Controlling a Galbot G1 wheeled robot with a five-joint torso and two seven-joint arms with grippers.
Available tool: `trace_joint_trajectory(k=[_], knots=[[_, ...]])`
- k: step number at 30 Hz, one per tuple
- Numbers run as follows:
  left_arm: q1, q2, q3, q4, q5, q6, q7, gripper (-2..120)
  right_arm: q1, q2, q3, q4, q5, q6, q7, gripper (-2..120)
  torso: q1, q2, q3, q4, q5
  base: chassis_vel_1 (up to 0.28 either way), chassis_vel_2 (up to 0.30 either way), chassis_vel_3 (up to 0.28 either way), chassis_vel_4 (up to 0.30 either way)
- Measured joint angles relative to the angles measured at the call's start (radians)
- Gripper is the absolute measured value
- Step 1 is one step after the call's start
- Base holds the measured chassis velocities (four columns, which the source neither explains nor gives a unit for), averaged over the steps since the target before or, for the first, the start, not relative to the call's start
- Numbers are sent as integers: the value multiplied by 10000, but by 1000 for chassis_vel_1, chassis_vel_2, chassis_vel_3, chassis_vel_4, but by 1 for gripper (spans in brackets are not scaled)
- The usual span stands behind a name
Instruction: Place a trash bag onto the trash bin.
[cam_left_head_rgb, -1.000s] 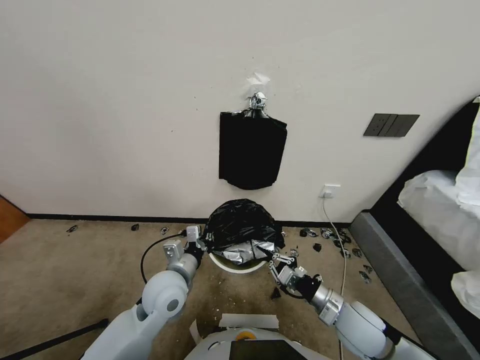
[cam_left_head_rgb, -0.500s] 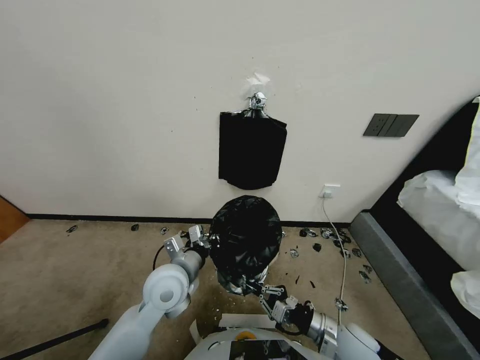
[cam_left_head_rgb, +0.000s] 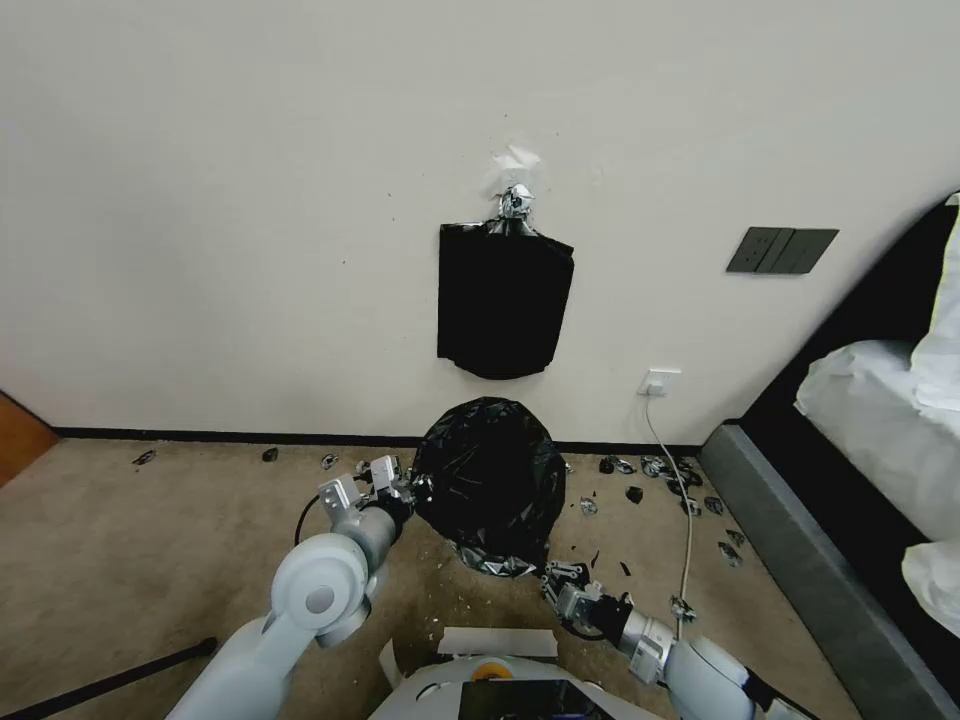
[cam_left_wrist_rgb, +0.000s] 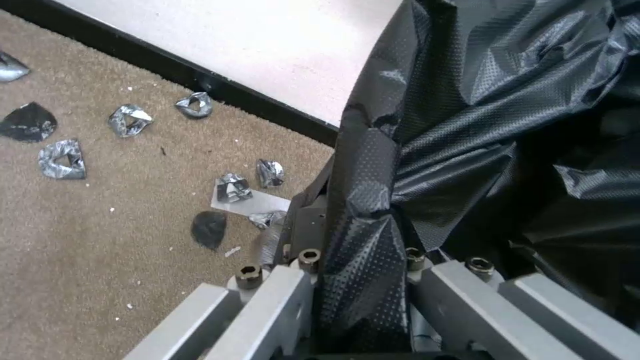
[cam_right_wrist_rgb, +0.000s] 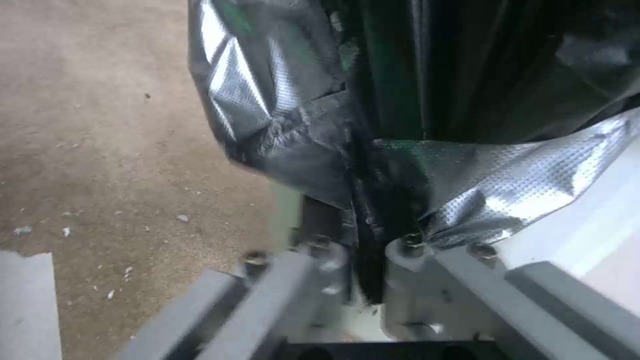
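The glossy black trash bag (cam_left_head_rgb: 490, 478) is draped over the trash bin on the carpet by the wall, and in the head view the bag hides the bin. My left gripper (cam_left_head_rgb: 402, 487) is at the bag's left side, shut on a fold of the plastic (cam_left_wrist_rgb: 363, 250). My right gripper (cam_left_head_rgb: 556, 575) is low at the bag's near right edge, opening on its silvery hem (cam_right_wrist_rgb: 363, 235). A cream-white wall of the trash bin (cam_right_wrist_rgb: 593, 220) shows beside that hem in the right wrist view.
A flat black bag stack (cam_left_head_rgb: 503, 300) hangs from a clip on the wall right behind. Foil-like scraps (cam_left_head_rgb: 650, 467) litter the carpet. A white cable (cam_left_head_rgb: 684, 520) runs down from an outlet (cam_left_head_rgb: 660, 381). A dark bed frame (cam_left_head_rgb: 800, 540) stands at the right.
My right gripper has drawn the bag's near edge down and toward me. The bin's pale rim, visible a second ago, is now covered. The left gripper has barely moved.
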Motion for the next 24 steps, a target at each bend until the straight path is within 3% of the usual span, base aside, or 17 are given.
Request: trace_joint_trajectory(k=[10,16,18,20,22,24], knots=[[-642,-41,-197,616,31,-602,37,3,-677,8,193,120,233,298,146,48,0,0,0,-1,0,0,0,0,0],[-863,19,-149,876,442,-867,159,3,-1234,-64,340,639,652,290,443,65,0,0,0,-1,1,0,0,0,0],[-826,20,58,1058,1449,-1100,515,3,-1822,-184,651,1580,1371,-77,582,77,0,0,0,-2,-2,0,0,0,0],[-793,3,130,1084,1713,-1151,589,3,-1967,-228,743,1893,1648,-250,598,80,0,0,0,-1,-1,0,0,0,0],[-580,-109,356,1160,2831,-1340,953,3,-2342,-353,879,3043,2549,-1118,801,92,0,0,0,-3,-3,0,0,0,0],[-459,-171,473,1178,3347,-1437,1124,3,-2414,-391,878,3465,2938,-1503,893,93,0,-1,0,0,-1,0,0,0,0]])
